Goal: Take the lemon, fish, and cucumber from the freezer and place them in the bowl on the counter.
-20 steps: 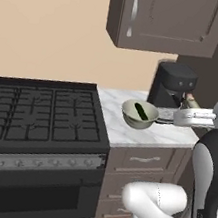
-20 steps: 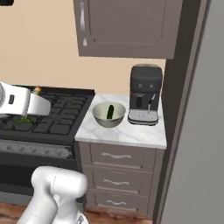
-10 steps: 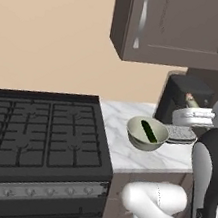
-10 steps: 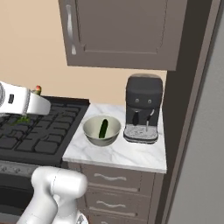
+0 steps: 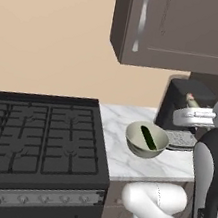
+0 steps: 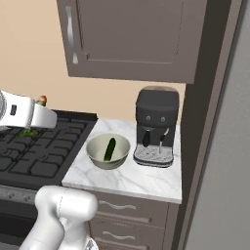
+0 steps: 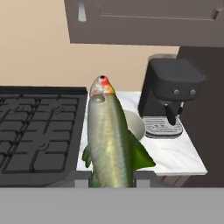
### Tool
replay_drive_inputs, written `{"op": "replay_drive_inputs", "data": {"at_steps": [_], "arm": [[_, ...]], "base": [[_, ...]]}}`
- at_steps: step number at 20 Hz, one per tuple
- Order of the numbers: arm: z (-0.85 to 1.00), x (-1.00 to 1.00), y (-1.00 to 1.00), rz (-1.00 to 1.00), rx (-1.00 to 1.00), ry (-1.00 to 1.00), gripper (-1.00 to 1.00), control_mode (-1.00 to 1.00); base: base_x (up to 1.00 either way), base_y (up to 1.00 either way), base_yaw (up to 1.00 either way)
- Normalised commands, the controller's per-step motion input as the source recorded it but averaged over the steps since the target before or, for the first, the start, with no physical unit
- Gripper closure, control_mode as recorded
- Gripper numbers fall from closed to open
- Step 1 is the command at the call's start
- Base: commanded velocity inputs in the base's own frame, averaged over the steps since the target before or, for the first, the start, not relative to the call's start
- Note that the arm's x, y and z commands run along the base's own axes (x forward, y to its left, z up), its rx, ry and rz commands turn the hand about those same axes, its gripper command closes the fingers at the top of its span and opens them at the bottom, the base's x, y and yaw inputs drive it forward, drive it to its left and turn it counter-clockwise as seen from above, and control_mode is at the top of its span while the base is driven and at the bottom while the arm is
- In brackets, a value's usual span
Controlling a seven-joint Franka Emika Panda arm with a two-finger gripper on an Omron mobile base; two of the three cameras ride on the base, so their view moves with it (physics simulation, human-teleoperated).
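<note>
The white arm reaches out flat, up above the worktop (image 6: pixel 146 183). In the left base view the gripper (image 5: pixel 192 104) sits in front of the black coffee machine (image 6: pixel 156 126), up and to the right of the bowl (image 5: pixel 146 139). In the right base view the hand pokes in from the left, over the black stove (image 6: pixel 39 156), well apart from the bowl.

The gripper (image 7: pixel 113 180) is pinching the fish (image 7: pixel 109 140). In the hand view the fish stands straight up between the two dark tips. It is long and shiny, grey-green, with green fins low down and a red spot on its head at the top. In the base views just its small red and pale head sticks up past the hand.

Going left to right on the worktop: first the stove, then the white marble top, then the bowl, then the coffee machine, then a tall dark wall. The bowl sits near the left part of the marble, close to the stove edge. The cucumber (image 6: pixel 110 149) lies inside the bowl, leaning on its wall. The bowl is just beside the coffee machine but does not touch it.

There is open air above the bowl, under the brown wall cupboard (image 6: pixel 132 39). There is bare marble in front of the bowl, up to the front edge. Drawers with silver handles (image 6: pixel 117 206) sit below that edge.
</note>
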Motion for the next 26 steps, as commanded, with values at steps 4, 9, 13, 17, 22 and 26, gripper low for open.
{"op": "replay_drive_inputs", "data": {"at_steps": [4,9,13,17,22,26], "arm": [[0.0,0.0,0.0,0.0,0.0,0.0,1.0,1.0],[0.0,0.29,-0.12,0.01,0.07,0.07,1.0,-1.0],[-0.01,0.59,-0.22,0.0,0.12,0.26,1.0,-1.0],[-0.37,0.6,-0.08,0.01,0.04,0.2,1.0,-1.0],[-0.7,0.49,0.0,0.0,0.0,0.17,1.0,-1.0],[-0.74,0.5,0.0,0.0,0.0,0.15,1.0,-1.0]], "base": [[0.41,-0.26,0.06],[0.14,-0.1,0.02],[0.0,0.0,0.0],[0.0,0.0,0.0],[0.0,0.0,0.0],[0.0,0.0,0.0]]}}
